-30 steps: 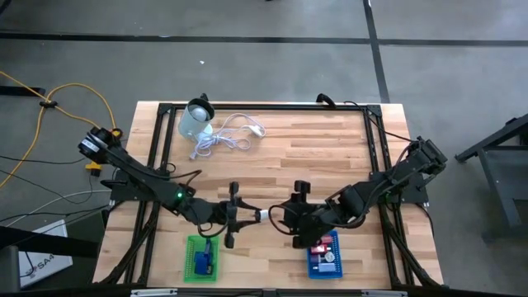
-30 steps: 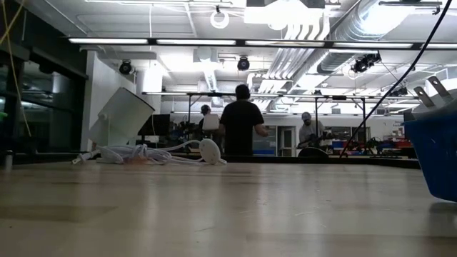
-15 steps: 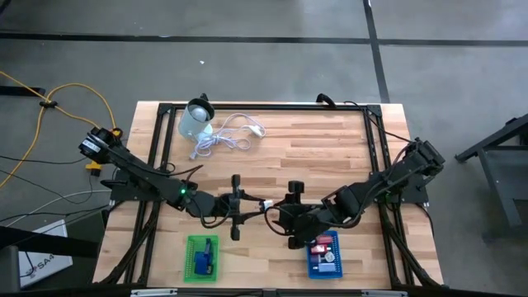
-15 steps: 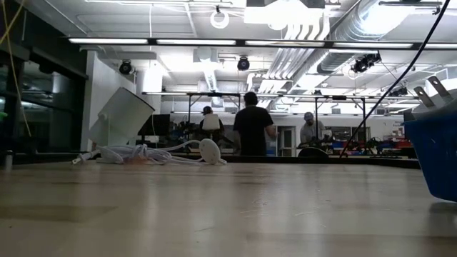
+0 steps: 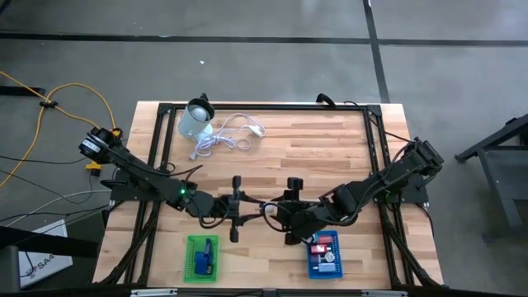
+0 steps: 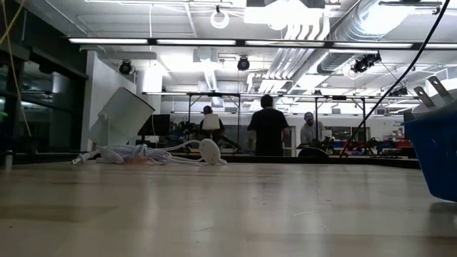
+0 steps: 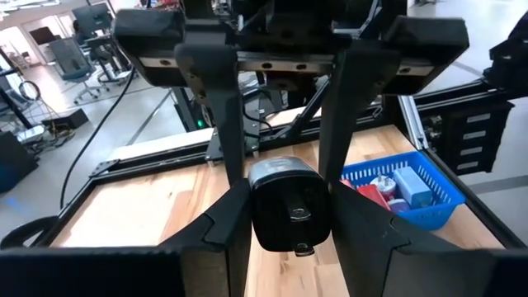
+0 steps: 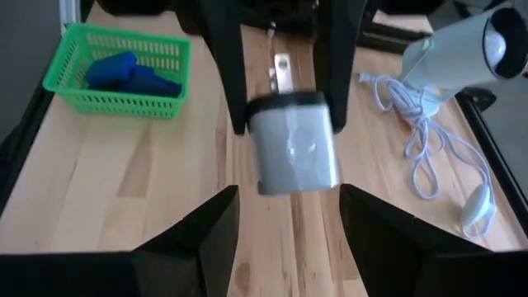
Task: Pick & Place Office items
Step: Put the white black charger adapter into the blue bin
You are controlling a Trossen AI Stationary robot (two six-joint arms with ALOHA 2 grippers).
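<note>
A small grey-and-black plug block [image 7: 289, 206] with a metal prong [image 8: 282, 73] hangs over the table's near middle, between the two baskets. My left gripper [image 5: 257, 206] is shut on it, reaching in from the table's left. Facing it from the right, my right gripper [image 8: 289, 223] is open; its fingers [image 7: 223, 115] stand on either side of the block's free end [image 8: 293, 177]. Whether they touch it I cannot tell. Blue pieces lie in the green basket [image 5: 202, 257], and red, white and grey pieces lie in the blue basket [image 5: 324, 256]. My left gripper pinches the block's two opposite sides [image 7: 254, 210] between its two fingers, at the end that carries the prong. The fingers come level from the table's left. The block is lifted clear of the table, its plain end toward my right gripper.
A pale lamp lies tipped at the far left, with a coiled white cable [image 5: 227, 139] beside it. The dark frame rails [image 5: 375, 165] run along the table's sides. In the low view, people stand in the room beyond the blue basket's wall [image 6: 435, 157].
My left gripper has swung the block a little toward the table's far edge, away from the green basket. My right gripper has edged left toward it, so its fingers now flank the block. Neither gripper has opened or shut.
</note>
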